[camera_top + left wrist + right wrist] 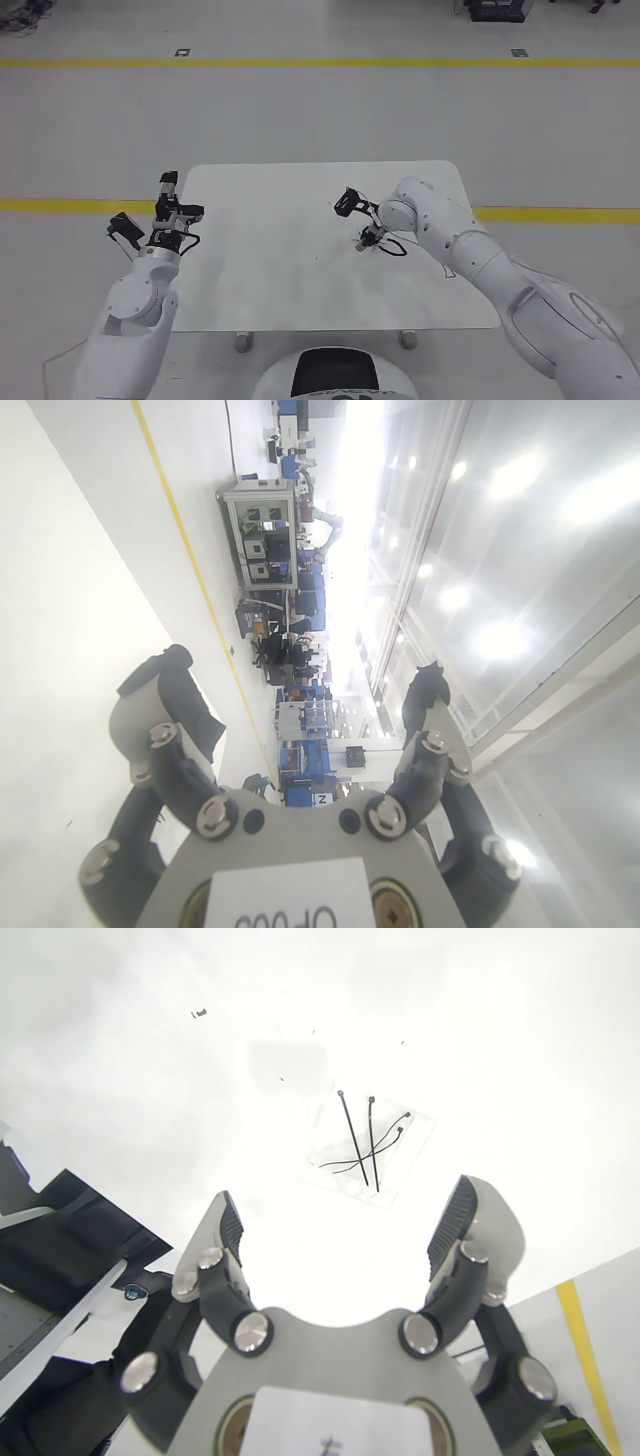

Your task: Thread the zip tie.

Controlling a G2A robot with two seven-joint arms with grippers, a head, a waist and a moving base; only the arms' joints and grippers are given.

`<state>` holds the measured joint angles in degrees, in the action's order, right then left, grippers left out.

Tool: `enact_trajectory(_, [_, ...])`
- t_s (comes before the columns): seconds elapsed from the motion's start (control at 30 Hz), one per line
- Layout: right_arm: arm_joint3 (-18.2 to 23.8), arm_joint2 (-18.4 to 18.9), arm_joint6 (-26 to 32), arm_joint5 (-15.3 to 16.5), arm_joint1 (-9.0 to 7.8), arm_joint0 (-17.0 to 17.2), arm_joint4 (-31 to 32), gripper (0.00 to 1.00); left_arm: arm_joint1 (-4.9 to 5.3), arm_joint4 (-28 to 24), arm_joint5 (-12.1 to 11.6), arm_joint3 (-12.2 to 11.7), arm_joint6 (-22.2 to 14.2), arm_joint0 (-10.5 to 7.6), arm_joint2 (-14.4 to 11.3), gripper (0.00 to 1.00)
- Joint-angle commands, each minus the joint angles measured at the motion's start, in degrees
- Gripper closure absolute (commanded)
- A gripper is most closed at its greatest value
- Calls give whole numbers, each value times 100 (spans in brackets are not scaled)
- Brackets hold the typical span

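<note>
Several black zip ties (367,1143) lie crossed on a clear sheet (415,1148) on the white table (280,285). My right gripper (340,1223) hovers over the table a short way from them, open, with nothing between its ribbed pads (447,1223). From the top, that gripper (363,242) is right of the table's middle, pointing down. My left gripper (300,670) is open and empty, aimed out into the room. It sits at the table's left edge (168,192), clear of the ties.
A few small dark specks (200,1013) lie on the table beyond the ties. A yellow floor line (60,205) runs behind the table on both sides. The table's middle and front are bare white surface.
</note>
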<state>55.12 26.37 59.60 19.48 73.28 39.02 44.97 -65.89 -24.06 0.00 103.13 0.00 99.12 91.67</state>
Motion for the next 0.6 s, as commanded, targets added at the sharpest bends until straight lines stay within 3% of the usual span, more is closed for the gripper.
enact_trajectory(0.0, [-81,-69,-42,0,23,-27,-41,0,0,0,0,0,0,0,0,0])
enact_trajectory(0.57, [-169,-170,-353,0,7,45,-331,0,0,0,0,0,0,0,0,0])
